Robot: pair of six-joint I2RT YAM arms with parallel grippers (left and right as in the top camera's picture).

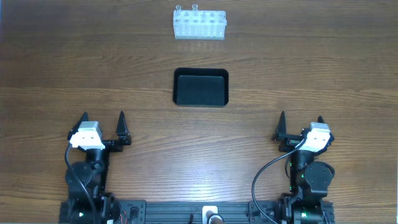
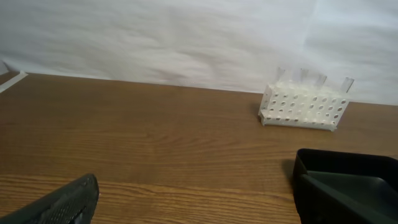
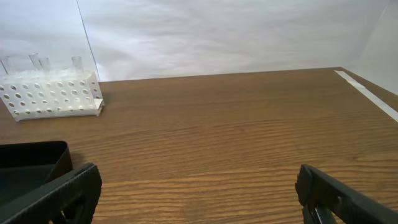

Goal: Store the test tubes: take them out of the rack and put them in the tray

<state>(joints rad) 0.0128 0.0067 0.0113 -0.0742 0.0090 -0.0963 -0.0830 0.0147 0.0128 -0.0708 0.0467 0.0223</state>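
Note:
A white test tube rack (image 1: 199, 25) stands at the far middle of the wooden table, with several clear test tubes (image 2: 303, 75) upright in it. An empty black tray (image 1: 201, 88) lies just in front of the rack. My left gripper (image 1: 102, 122) rests open near its base at the front left, far from both. My right gripper (image 1: 302, 123) sits open at the front right, equally far away. From the right wrist, the rack (image 3: 53, 96) and a tray corner (image 3: 31, 160) appear beyond one of my fingers (image 3: 62, 198). Nothing is between either pair of fingers.
Bare wooden table (image 1: 311, 68) spreads on both sides of the tray and rack. A white backdrop (image 2: 155, 37) rises behind the table's far edge. A strip of pale tape (image 3: 370, 93) runs along the table's side edge.

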